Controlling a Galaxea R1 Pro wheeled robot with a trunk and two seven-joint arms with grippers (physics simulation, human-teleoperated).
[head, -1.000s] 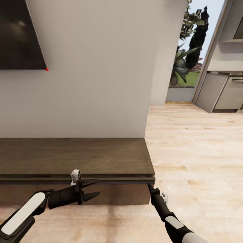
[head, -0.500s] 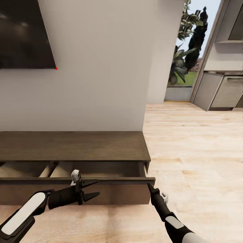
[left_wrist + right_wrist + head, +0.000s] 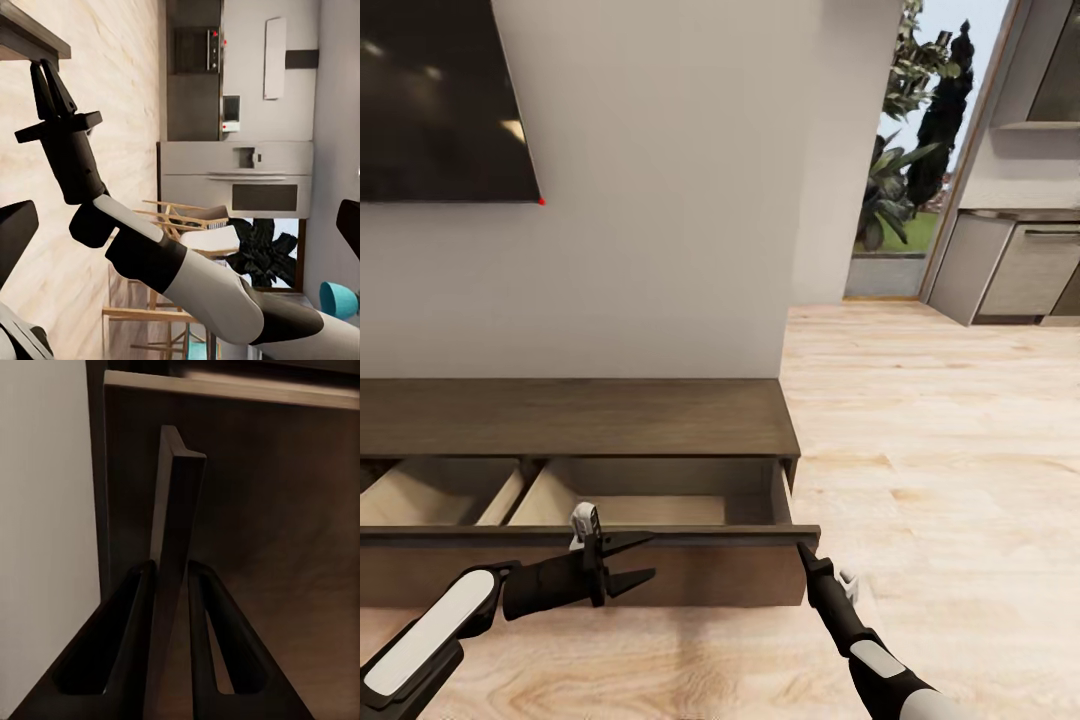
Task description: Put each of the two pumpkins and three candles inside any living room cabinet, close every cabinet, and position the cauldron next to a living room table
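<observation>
Right gripper (image 3: 801,548) is clamped on the right end of the cabinet's (image 3: 575,415) drawer front (image 3: 660,575). In the right wrist view the two fingers (image 3: 135,645) pinch a thin dark panel edge (image 3: 176,532) between them, with only the panel's thickness separating them. In the left wrist view the same gripper (image 3: 46,81) shows with fingertips together at the cabinet edge.

Left gripper (image 3: 643,560) hovers in front of the drawer front, fingers apart and holding nothing. Whether it touches the wood cannot be told.

The drawer stands pulled out from under the cabinet top, toward 6 o'clock. Its pale interior (image 3: 630,495) shows two compartments split by a slanted divider (image 3: 500,498); the visible parts hold nothing. The drawer's right wall sits just inside the cabinet's right end.

Bare plank floor (image 3: 940,450) lies open from 1 to 4 o'clock of the cabinet and runs back to a glazed opening (image 3: 905,150) with plants beyond. Kitchen units (image 3: 1020,270) stand at 2 o'clock, well apart. A white wall (image 3: 660,200) rises directly behind the cabinet, with a dark screen (image 3: 430,100) mounted at 11 o'clock. The left wrist view also takes in an oven unit (image 3: 240,180) and wooden chairs (image 3: 180,225).
</observation>
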